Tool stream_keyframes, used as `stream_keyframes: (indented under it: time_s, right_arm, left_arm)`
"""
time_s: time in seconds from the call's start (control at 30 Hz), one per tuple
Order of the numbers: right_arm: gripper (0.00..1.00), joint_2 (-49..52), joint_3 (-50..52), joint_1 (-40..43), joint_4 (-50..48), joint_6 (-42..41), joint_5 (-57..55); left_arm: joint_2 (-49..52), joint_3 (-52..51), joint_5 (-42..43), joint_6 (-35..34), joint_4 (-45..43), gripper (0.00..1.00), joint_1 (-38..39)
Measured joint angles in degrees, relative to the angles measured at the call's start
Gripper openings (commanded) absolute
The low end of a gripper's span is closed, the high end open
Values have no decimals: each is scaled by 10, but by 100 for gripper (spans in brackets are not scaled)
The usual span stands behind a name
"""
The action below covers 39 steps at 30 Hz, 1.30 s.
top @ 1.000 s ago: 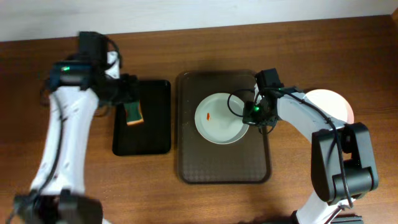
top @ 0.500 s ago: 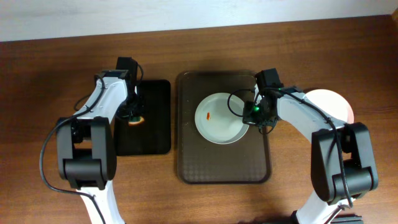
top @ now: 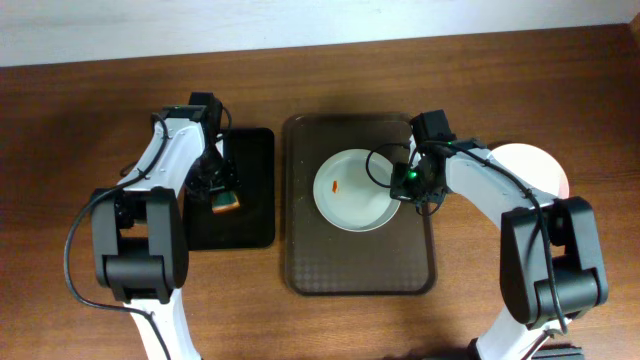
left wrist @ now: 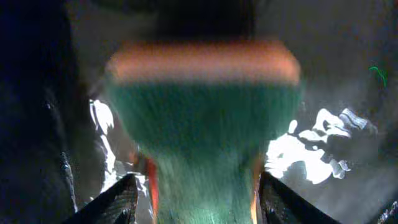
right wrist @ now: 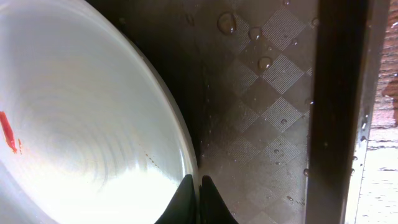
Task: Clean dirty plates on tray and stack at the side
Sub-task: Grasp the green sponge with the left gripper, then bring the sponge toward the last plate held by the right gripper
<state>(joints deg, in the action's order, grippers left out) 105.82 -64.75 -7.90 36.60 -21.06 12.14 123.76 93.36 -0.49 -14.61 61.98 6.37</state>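
over the last second the left arm drops straight down onto the black tray [top: 250, 225]. the left gripper [left wrist: 198, 186] now sits around the sponge [left wrist: 202, 106]. its fingers press the green body in to a waist, so it seems clamped on it. the right gripper [right wrist: 198, 190] has not moved and stays pinched shut on the near rim of the plate [top: 345, 205]. that plate lies on the brown tray [top: 360, 270], its orange-red smear [top: 338, 185] unwiped. another white plate [top: 535, 160] rests on the table to the right, beside the tray. the wiping tool looks secured and the plate steadied, so scrubbing likely comes next.
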Motion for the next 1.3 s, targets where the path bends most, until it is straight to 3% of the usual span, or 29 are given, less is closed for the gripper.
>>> stream_keyframes:
  time_s: [0.17,0.23,0.37,0.47,0.53,0.6,0.73,0.83,0.9,0.93,0.97,1.2,1.23,1.27,1.3]
  right_arm:
    - [4,0,0,0,0,0,0]
    - [4,0,0,0,0,0,0]
    - [4,0,0,0,0,0,0]
    - [4,0,0,0,0,0,0]
    - [4,0,0,0,0,0,0]
    - [4,0,0,0,0,0,0]
    - [4,0,0,0,0,0,0]
    - [4,0,0,0,0,0,0]
    - [4,0,0,0,0,0,0]
    - [4,0,0,0,0,0,0]
    - [4,0,0,0,0,0,0]
    - [4,0,0,0,0,0,0]
    - [4,0,0,0,0,0,0]
    - [4,0,0,0,-1,0,0]
    - [4,0,0,0,0,0,0]
  left_arm:
    - [-2,-35,-21,-1,-87,21,1]
    - [-16,-62,-22,2,-123,0,4]
    - [-30,-84,-23,3,-133,0,9]
    - [-30,-73,-6,5,-68,53,9]
    - [-31,-60,-1,11,-28,70,9]
    - [-36,-41,1,9,-14,72,10]
    - [-52,-33,0,14,-10,28,10]
    - [-52,-43,-2,16,-31,24,10]
    - [-52,-58,-2,15,-44,31,10]
    - [-53,-79,-2,16,-54,20,10]
    - [-55,-98,-1,15,-68,0,11]
    - [-67,-120,-1,15,-92,0,19]
    - [-67,-110,-1,15,-75,18,19]
    - [-67,-101,-1,15,-65,46,19]
    - [-67,-87,-2,16,-49,54,19]
